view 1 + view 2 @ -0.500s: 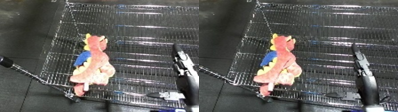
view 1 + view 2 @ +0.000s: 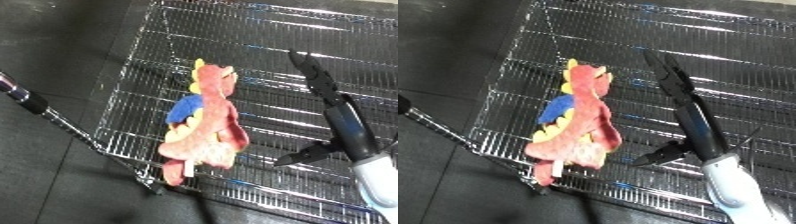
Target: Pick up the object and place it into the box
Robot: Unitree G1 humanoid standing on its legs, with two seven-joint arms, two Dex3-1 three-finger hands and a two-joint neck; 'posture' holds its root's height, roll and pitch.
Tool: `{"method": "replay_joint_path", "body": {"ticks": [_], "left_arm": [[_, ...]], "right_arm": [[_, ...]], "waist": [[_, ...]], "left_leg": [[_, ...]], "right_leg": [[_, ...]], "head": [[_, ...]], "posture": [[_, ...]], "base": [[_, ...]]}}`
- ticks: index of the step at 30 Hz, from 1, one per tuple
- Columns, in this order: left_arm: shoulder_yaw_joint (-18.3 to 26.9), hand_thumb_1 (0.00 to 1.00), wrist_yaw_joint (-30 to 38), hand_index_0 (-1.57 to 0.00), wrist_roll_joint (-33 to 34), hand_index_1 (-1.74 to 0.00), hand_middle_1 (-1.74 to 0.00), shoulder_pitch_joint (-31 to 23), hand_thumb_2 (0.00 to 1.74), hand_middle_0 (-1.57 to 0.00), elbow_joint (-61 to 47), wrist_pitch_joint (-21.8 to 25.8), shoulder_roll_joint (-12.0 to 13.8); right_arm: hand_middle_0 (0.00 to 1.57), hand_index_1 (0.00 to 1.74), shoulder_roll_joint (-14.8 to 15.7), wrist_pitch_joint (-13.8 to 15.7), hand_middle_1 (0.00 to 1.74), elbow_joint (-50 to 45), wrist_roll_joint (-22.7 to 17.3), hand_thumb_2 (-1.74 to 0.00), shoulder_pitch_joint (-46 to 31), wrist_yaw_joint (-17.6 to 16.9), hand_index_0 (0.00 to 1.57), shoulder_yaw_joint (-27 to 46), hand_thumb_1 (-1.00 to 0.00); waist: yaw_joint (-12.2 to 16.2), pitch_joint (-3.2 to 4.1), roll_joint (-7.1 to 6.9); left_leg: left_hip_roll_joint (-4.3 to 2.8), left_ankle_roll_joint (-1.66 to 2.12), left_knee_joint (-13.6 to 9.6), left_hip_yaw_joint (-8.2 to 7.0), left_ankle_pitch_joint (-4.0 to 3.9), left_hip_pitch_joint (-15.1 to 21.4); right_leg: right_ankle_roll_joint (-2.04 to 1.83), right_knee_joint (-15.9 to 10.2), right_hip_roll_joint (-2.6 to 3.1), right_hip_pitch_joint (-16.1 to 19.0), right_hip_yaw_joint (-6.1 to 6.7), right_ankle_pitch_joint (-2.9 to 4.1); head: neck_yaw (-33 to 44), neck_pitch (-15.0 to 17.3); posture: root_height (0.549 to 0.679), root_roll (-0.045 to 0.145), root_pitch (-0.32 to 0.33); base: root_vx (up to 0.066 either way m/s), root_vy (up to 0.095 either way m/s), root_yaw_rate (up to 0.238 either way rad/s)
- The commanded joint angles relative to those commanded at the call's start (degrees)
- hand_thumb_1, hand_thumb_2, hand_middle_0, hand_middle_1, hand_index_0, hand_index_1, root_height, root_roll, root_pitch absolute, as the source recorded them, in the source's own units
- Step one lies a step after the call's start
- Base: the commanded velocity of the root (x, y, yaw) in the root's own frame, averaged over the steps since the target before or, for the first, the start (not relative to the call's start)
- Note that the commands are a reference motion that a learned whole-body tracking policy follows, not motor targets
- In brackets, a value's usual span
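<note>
Right hand (image 2: 687,117) fingers straight, above wire basket (image 2: 753,65); plush dragon (image 2: 576,127) inside; dark floor (image 2: 442,60).

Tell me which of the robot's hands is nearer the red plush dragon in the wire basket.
Right. The right hand hangs over the wire basket beside the red plush dragon, fingers straight, not touching. The left hand is not in view.

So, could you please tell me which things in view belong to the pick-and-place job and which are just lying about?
Part of the job:
- plush dragon toy, lying in the bin
- wire bin
- right hand, fingers straight, beside the toy, not touching it

Just there:
- black-gripped handle bar at the left
- dark floor
</note>
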State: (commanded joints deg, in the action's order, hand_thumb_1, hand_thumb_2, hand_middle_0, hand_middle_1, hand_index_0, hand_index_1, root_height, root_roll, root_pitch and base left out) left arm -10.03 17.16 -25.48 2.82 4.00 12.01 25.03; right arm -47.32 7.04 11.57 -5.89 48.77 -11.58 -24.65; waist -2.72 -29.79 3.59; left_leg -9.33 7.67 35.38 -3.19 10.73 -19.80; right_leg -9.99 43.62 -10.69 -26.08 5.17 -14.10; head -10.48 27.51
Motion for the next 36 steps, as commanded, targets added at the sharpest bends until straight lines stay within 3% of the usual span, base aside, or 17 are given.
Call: {"method": "replay_joint_path", "body": {"ticks": [6, 13, 23, 31, 36], "left_arm": [[-1.05, 1.0, 0.95, -1.57, -0.59, -1.74, -1.74, 1.46, 1.74, -1.57, 1.24, 1.45, 0.04], [-2.28, 1.0, 1.5, -1.57, -1.35, -1.74, -1.74, 2.52, 1.74, -1.57, 1.76, 2.71, 0.11], [-3.27, 1.0, 1.83, -1.57, -1.41, -1.74, -1.74, 1.49, 1.74, -1.57, 0.84, 3.68, -0.42], [-3.27, 1.0, 1.78, -1.57, -1.04, -1.74, -1.74, 0.77, 1.74, -1.57, -0.53, 4.25, -0.9], [-2.82, 1.0, 1.57, -1.57, -0.77, -1.74, -1.74, 0.47, 1.74, -1.57, -1.4, 4.14, -1.14]], "right_arm": [[0.0, 0.0, 1.45, -0.64, 0.0, 8.32, 3.02, 0.0, 11.4, 0.37, 0.0, -9.74, 0.0], [0.0, 0.0, 5.11, -1.44, 0.0, 17.9, 5.24, 0.0, 18.0, 1.17, 0.0, -16.22, 0.0], [0.0, 0.0, 12.8, -2.97, 0.0, 33.11, 9.35, 0.0, 19.25, 3.08, 0.0, -19.98, 0.0], [0.0, 0.0, 18.88, -3.95, 0.0, 40.11, 14.18, 0.0, 17.37, 5.03, 0.0, -21.92, 0.0], [0.39, 0.44, 20.84, -4.29, 0.44, 42.36, 14.99, -0.44, 15.96, 6.17, 0.39, -21.86, -0.25]], "waist": [[-1.71, 0.0, 0.12], [-4.21, 0.0, 0.57], [-7.09, 0.0, 1.73], [-7.93, 0.0, 2.27], [-7.67, 0.0, 2.32]], "left_leg": [[0.46, -0.05, 0.81, 1.08, -0.01, -1.69], [0.93, -0.11, 1.1, 2.1, -0.02, -2.93], [1.43, -0.15, 1.64, 3.04, 0.04, -4.35], [1.59, -0.11, 1.26, 3.32, 0.0, -4.55], [1.53, 0.02, 1.05, 3.12, -0.02, -4.44]], "right_leg": [[0.26, 0.26, -0.25, -0.72, -0.61, 0.14], [0.38, 0.11, -0.77, -0.75, -1.36, 0.35], [0.47, -0.08, -1.05, -1.07, -2.16, 0.46], [0.6, -0.45, -0.96, -1.11, -2.35, 0.53], [0.68, -0.59, -0.8, -1.08, -2.22, 0.5]], "head": [[-0.25, 1.21], [-2.1, 1.98], [-5.5, 1.78], [-6.42, -0.48], [-6.14, -0.95]], "posture": [[0.633, 0.041, -0.02], [0.633, 0.034, -0.011], [0.632, 0.027, -0.001], [0.632, 0.027, 0.004], [0.632, 0.029, 0.004]], "base": [[-0.008, 0.008, 0.102], [-0.005, 0.001, 0.116], [-0.007, 0.006, 0.075], [-0.007, 0.013, 0.025], [-0.015, 0.016, 0.0]]}}
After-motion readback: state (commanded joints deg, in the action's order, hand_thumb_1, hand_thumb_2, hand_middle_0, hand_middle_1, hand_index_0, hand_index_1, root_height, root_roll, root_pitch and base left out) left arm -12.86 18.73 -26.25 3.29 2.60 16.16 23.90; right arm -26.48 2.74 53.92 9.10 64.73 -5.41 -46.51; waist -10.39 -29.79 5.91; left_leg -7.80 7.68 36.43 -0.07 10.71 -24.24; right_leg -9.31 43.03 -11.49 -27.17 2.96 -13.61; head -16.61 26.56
